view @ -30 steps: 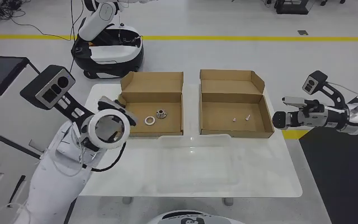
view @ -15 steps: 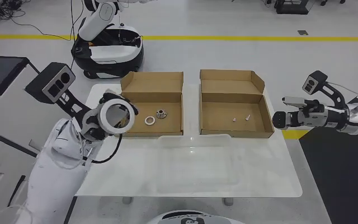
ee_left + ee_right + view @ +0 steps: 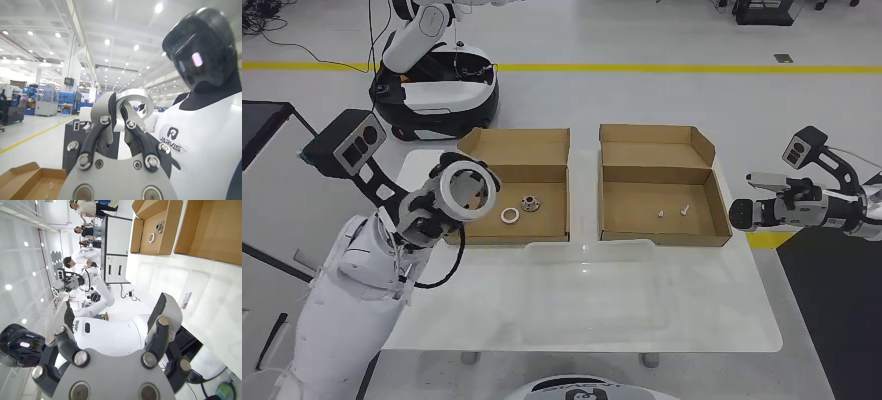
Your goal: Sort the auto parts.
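Note:
My left gripper is shut on a large metal ring, held in the air over the left wall of the left cardboard box. In the left wrist view the gripper pinches the ring's wall, one finger inside and one outside. A small white ring and a flanged metal part lie in that box. The right box holds two small bolts. My right gripper hangs open off the table's right edge; its fingers stand wide apart with nothing between them.
Both boxes stand side by side at the back of the white table. Another robot's base stands behind the table's far left corner. A light grey cabinet is off to the left.
My left arm has carried the large ring a little to the right, to above the left box's wall. The right arm has kept still.

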Controlling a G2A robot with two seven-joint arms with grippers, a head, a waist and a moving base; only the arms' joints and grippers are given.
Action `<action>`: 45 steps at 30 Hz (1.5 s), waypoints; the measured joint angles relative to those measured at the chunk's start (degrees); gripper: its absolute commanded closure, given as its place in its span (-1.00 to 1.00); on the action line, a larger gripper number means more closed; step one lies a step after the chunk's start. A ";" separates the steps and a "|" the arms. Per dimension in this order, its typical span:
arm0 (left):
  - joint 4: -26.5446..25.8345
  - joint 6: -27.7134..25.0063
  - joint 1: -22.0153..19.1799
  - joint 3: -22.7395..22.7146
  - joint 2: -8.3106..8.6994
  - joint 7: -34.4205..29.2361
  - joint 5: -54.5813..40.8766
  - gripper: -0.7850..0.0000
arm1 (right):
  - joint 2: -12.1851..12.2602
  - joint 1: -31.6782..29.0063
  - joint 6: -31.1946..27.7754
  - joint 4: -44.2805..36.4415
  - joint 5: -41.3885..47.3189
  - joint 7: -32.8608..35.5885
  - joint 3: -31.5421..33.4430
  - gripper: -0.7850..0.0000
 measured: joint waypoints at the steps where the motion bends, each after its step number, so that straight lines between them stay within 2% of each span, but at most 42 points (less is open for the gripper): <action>1: 0.08 -0.88 -0.11 0.13 -0.03 0.03 -1.43 1.00 | 0.00 0.00 0.00 0.00 0.00 0.00 0.00 -1.00; 5: 0.05 -4.54 -0.65 0.51 -0.09 -0.85 -6.47 1.00 | 0.00 0.00 0.00 0.00 0.00 0.00 0.00 -1.00; 10: -1.53 -4.71 -0.87 -0.11 -0.10 -4.16 -10.45 1.00 | 0.00 0.00 0.00 0.00 0.00 0.00 0.00 -1.00; 14: -0.07 -4.56 -0.14 -1.29 -0.10 -6.94 -9.37 1.00 | 0.00 0.00 0.00 0.00 0.00 0.00 0.00 -1.00; 18: 0.37 -1.48 0.33 -2.41 -0.06 -9.40 -4.25 1.00 | 0.00 0.00 0.00 0.00 0.00 0.00 0.00 -1.00; 25: -0.68 1.19 0.98 -2.28 -0.40 -9.18 1.07 1.00 | 0.00 0.00 0.00 0.00 0.00 0.00 0.00 -1.00; 33: -0.82 -2.04 1.31 -1.74 -0.69 -7.11 -5.16 1.00 | 0.00 0.00 0.00 0.00 0.00 0.00 0.00 -1.00; 45: -1.18 -2.49 1.38 -2.09 -0.63 -8.29 -5.55 1.00 | 0.00 0.00 0.00 0.00 0.00 0.00 0.00 -1.00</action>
